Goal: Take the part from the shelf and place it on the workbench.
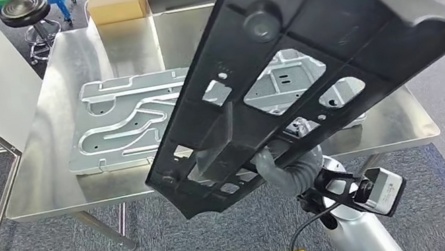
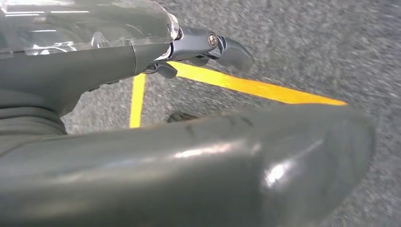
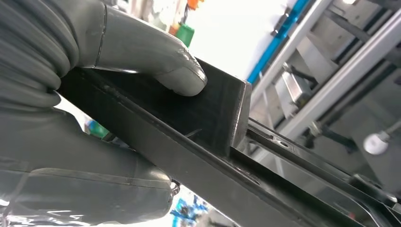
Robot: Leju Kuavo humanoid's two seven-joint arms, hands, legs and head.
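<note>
Carrying black part (image 1: 304,57), gripped in right hand (image 1: 281,163) (left hand (image 2: 203,47) empty, fingers curled), toward workbench (image 1: 59,64) near edge; lowering flat next.

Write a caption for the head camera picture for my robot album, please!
The robot's right hand holds a big black part tilted above the metal workbench, where a silver plate lies.

Steel workbench (image 1: 64,172) on grey carpet: flat silver metal plate (image 1: 117,126) on top, cardboard box (image 1: 117,0) at far edge.
</note>
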